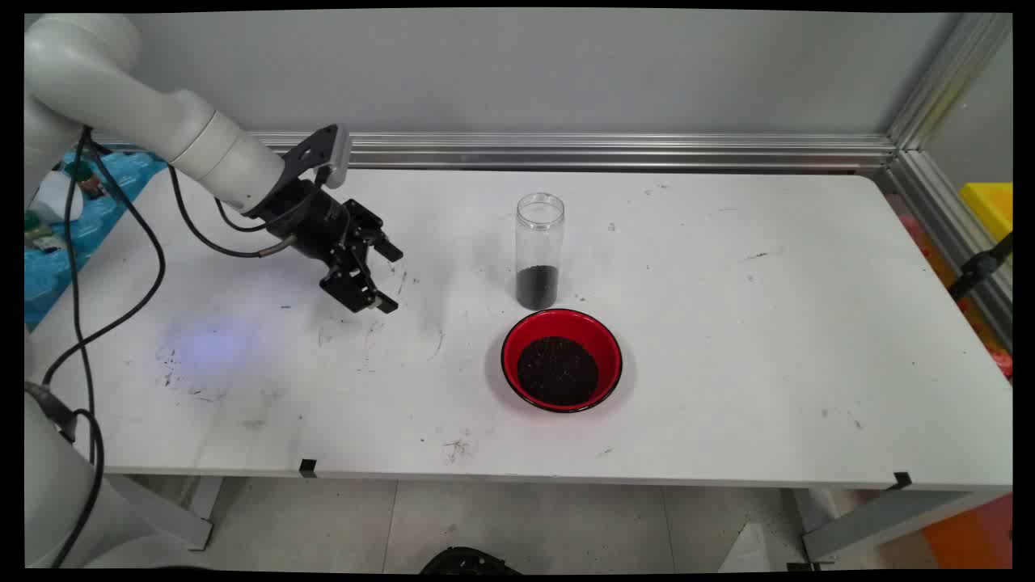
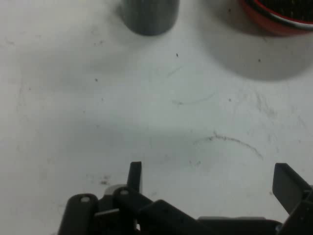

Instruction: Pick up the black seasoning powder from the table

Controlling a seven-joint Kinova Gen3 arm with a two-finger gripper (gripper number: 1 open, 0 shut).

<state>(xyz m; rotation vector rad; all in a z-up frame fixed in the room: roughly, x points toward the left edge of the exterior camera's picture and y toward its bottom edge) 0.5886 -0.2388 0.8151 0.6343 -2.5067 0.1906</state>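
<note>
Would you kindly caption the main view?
Open black two-finger gripper hovers left of clear plastic jar and red bowl of dark grains.

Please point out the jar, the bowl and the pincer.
jar (image 1: 539,242): main view, clear wall above the dark fill.
bowl (image 1: 605,339): main view, red inner wall.
pincer (image 1: 390,277): main view, gap between its open fingertips.

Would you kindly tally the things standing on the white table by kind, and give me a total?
Clear jar with dark grains at its bottom: 1
Red bowl of dark grains: 1
Total: 2
The pincer hovers open to the left of the jar, holding nothing.
</note>
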